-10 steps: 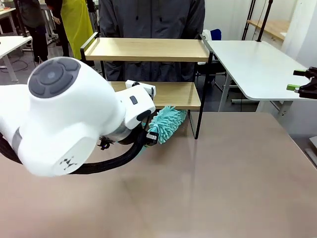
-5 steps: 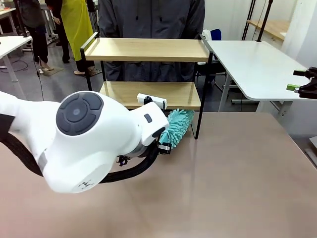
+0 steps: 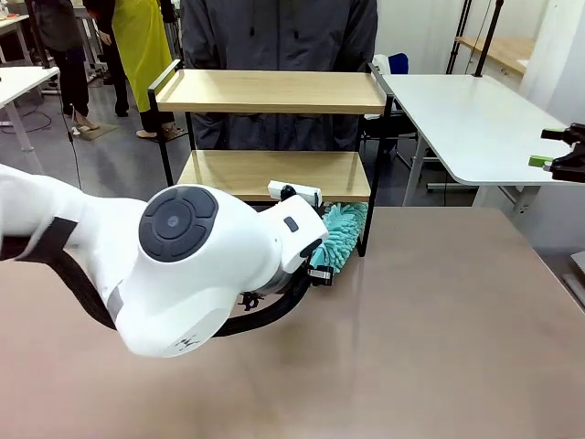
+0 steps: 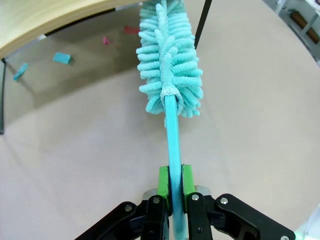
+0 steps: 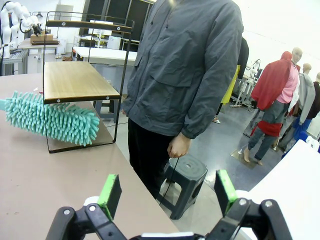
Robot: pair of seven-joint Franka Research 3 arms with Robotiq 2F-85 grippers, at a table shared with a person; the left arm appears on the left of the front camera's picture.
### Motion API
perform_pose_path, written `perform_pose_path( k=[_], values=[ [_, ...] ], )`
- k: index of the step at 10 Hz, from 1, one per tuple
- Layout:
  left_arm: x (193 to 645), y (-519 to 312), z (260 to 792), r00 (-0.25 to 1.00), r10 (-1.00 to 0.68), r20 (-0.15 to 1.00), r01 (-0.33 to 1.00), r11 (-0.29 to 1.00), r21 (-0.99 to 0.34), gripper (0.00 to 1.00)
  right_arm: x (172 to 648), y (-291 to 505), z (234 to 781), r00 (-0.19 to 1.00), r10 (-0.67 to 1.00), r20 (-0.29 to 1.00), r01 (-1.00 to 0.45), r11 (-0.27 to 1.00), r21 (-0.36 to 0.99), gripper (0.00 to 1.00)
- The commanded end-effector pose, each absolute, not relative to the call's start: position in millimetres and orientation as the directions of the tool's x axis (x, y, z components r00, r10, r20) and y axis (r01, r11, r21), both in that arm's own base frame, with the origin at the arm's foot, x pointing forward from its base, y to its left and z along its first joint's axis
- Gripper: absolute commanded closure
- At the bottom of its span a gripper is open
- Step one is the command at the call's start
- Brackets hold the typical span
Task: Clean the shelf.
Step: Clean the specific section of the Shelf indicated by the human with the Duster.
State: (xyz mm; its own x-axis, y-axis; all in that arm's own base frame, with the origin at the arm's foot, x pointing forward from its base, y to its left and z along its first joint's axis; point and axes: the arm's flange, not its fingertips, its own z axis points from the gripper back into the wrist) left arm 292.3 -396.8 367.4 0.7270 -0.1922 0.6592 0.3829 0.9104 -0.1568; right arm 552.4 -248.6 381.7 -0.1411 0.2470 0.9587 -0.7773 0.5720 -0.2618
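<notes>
Shelf stands at upper centre of the front view, at the worktop's far edge. Our left claw pinches the duster by its handle; the head seems to reach under the lower board. Our right claw is spread, holding nothing.

Brown table carries the shelf and coloured scraps.
</notes>
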Motion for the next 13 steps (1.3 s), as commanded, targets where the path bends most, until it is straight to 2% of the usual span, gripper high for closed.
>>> perform_pose_path(
  k=[1,4,5,7,8,10,13],
  values=[
    [312.4,-426.0,334.7,0.736,-0.163,0.657,0.356,0.919,-0.171,0.87,552.4,-246.6,388.9,-0.123,0.254,0.959,-0.779,0.574,-0.251,0.00],
    [320.3,-425.2,324.6,0.765,-0.125,0.632,0.328,0.920,-0.215,0.87,552.4,-246.6,388.9,-0.123,0.254,0.959,-0.779,0.574,-0.251,0.00],
    [296.6,-402.4,347.8,0.750,-0.183,0.636,0.358,0.921,-0.157,0.87,552.4,-246.6,388.9,-0.123,0.254,0.959,-0.779,0.574,-0.251,0.00],
    [300.2,-405.1,344.2,0.758,-0.172,0.629,0.348,0.923,-0.167,0.87,552.4,-246.6,388.9,-0.123,0.254,0.959,-0.779,0.574,-0.251,0.00],
    [304.0,-402.4,344.7,0.734,-0.147,0.663,0.317,0.938,-0.143,0.87,552.4,-246.6,388.9,-0.123,0.254,0.959,-0.779,0.574,-0.251,0.00],
    [303.0,-403.6,333.5,0.735,-0.162,0.658,0.291,0.952,-0.091,0.87,552.4,-246.6,388.9,-0.123,0.254,0.959,-0.779,0.574,-0.251,0.00],
    [304.8,-369.0,338.6,0.753,-0.118,0.647,0.224,0.971,-0.083,0.87,552.4,-246.6,388.9,-0.123,0.254,0.959,-0.779,0.574,-0.251,0.00]
  ],
)
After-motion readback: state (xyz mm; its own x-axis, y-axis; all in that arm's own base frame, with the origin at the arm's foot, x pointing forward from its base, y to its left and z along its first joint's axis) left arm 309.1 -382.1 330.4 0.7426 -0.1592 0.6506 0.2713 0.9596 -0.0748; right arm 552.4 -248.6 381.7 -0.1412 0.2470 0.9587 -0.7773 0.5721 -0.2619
